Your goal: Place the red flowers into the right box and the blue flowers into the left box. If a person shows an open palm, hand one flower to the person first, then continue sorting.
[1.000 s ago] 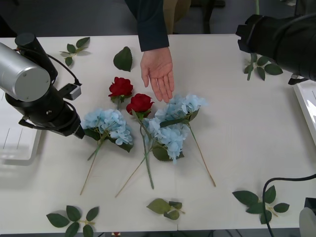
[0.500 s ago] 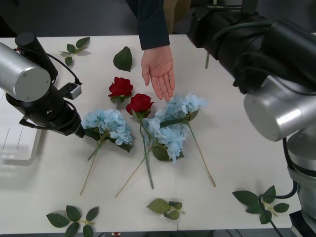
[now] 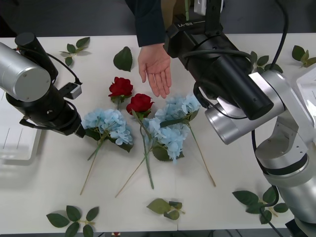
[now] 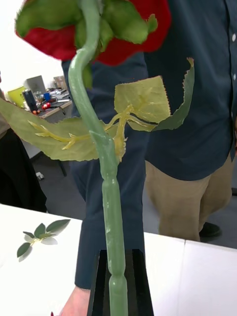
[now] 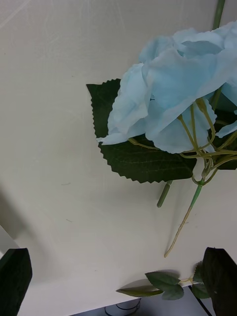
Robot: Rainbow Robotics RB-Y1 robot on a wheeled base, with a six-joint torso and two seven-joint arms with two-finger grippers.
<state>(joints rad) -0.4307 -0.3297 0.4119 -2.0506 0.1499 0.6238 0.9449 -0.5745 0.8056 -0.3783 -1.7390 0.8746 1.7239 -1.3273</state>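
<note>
The right tool (image 4: 117,289) is up over the far side of the surface (image 3: 247,163), black fingers clamped on the green stem of a red rose (image 4: 106,187) — the stem stands upright between them, the bloom and two pale leaves above. Just behind it stands the person (image 4: 197,98) in a navy shirt and tan trousers.

From the front, the right arm reaches across toward the open palm (image 3: 156,69), which rests flat and palm up at the far side, close beside the arm's wrist.

Below the palm lie two more red flowers (image 3: 130,96) side by side, and next to them the blue flowers (image 3: 170,126) — one cluster on the left near the left arm, a heap in the middle with stems crossing. Loose leaf sprigs (image 3: 74,217) are scattered around the edges.

The left tool (image 5: 118,281) hovers just beside the left blue head (image 5: 168,98), fingers spread wide apart, gripping nothing. The left box (image 3: 15,140) shows its white rim at the left edge, partly behind the left arm.
</note>
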